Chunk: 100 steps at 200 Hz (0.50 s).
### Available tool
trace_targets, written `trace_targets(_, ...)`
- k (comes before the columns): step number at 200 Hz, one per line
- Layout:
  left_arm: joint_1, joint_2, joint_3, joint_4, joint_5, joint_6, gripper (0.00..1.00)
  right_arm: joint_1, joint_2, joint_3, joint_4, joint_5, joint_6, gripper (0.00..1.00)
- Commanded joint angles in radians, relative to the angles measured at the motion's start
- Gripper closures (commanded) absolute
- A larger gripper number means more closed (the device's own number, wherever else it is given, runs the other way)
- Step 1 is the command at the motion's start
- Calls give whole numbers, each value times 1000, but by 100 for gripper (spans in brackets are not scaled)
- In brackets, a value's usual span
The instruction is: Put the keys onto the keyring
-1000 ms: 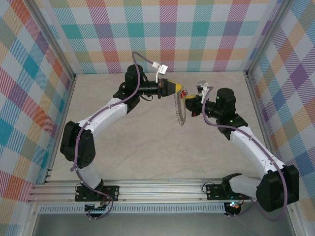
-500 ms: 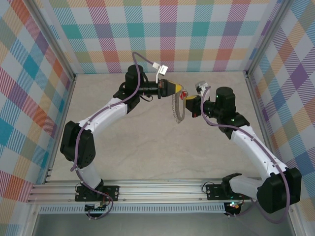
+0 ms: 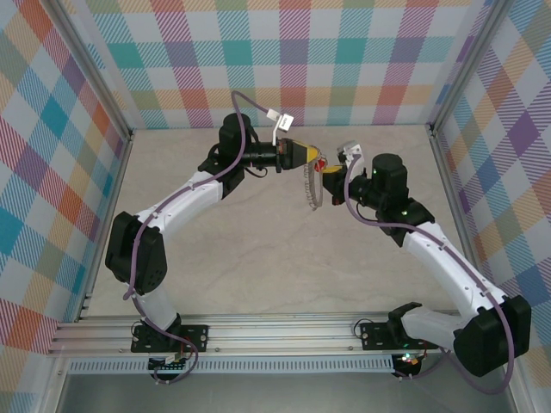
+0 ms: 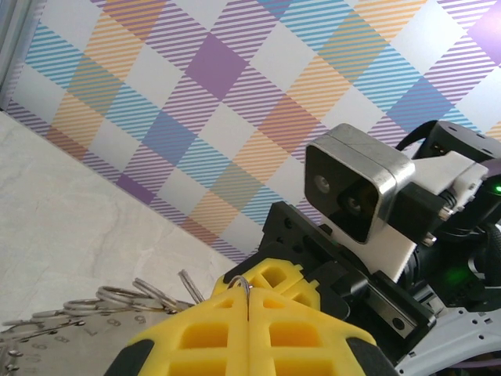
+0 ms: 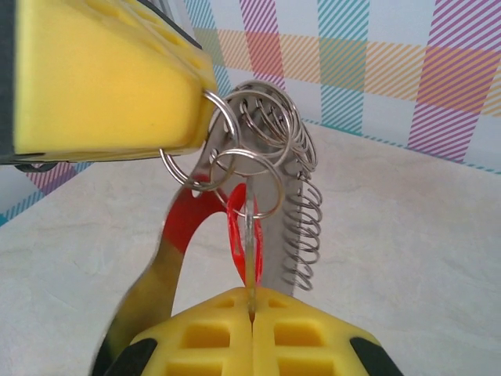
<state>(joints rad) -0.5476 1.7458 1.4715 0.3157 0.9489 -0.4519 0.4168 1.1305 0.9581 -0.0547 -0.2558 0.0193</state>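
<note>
The left pincer [image 4: 249, 301] is pressed together. Its yellow tips pinch one small wire loop of the keyring [image 4: 117, 299]. The left wrist view shows this pinch from close up, with more loops lying in a row to the left. There are tiny stamped marks on the flat metal there, too small to read. Just past the tips sits the grey camera [image 4: 356, 192] on the other arm, and a small green light glows at the right edge.

The right pincer [image 5: 251, 313] is pressed together too. It pinches the key [image 5: 237, 227], which stands up thin-edge-on, its red head poking among the loops. The right wrist view shows the loops bunched just under the other yellow pincer, and a curly row of them hanging down at the right. A shiny band runs down at the left, blurred, with red on it.

From above, the left pincer [image 3: 315, 157] and the right pincer [image 3: 325, 176] meet tip to tip over the far part of the table [image 3: 258, 249]. The keyring [image 3: 311, 194] hangs down between them, up in the air, off the table. The red key is too small to make out well from up there. Checked walls [image 3: 344, 52] stand all around. No brand name or words can be read anywhere.
</note>
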Motion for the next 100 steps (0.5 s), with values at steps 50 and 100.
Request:
trace_targets(50,2,-20,13,29,5,19,100,9,-21,52,13,132,-56,100)
trace_targets(100,2,-21,13,31,10,16,100,9,-15,69,19,121,-61,100)
